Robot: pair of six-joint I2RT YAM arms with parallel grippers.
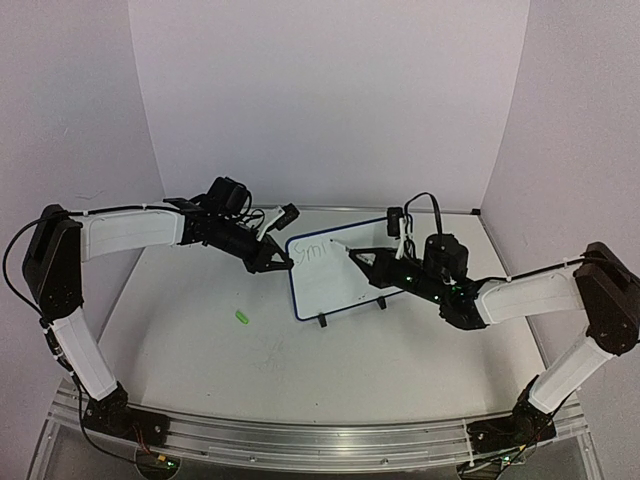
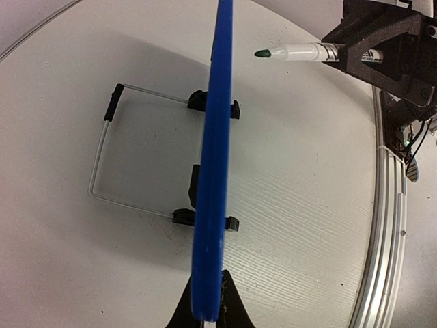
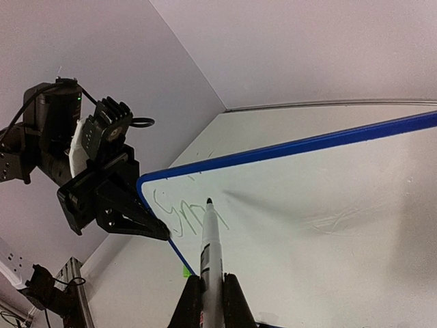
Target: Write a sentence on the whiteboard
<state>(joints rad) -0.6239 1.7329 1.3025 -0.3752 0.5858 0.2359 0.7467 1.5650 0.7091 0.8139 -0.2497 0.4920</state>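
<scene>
The whiteboard (image 1: 335, 285) stands upright on two black feet at the table's middle. My left gripper (image 1: 280, 262) is shut on its blue left edge; in the left wrist view the frame (image 2: 215, 171) runs edge-on between my fingers (image 2: 235, 307). My right gripper (image 1: 378, 265) is shut on a white marker (image 3: 210, 246) with a green tip. The tip is at the board face (image 3: 321, 205), just right of the green letters "Sm" (image 3: 179, 213). These letters of the sentence (image 1: 313, 248) sit at the board's top left.
A small green cap (image 1: 241, 317) lies on the table left of the board, also seen in the right wrist view (image 3: 185, 272). A wire stand (image 2: 102, 157) juts behind the board. White walls enclose the table on three sides.
</scene>
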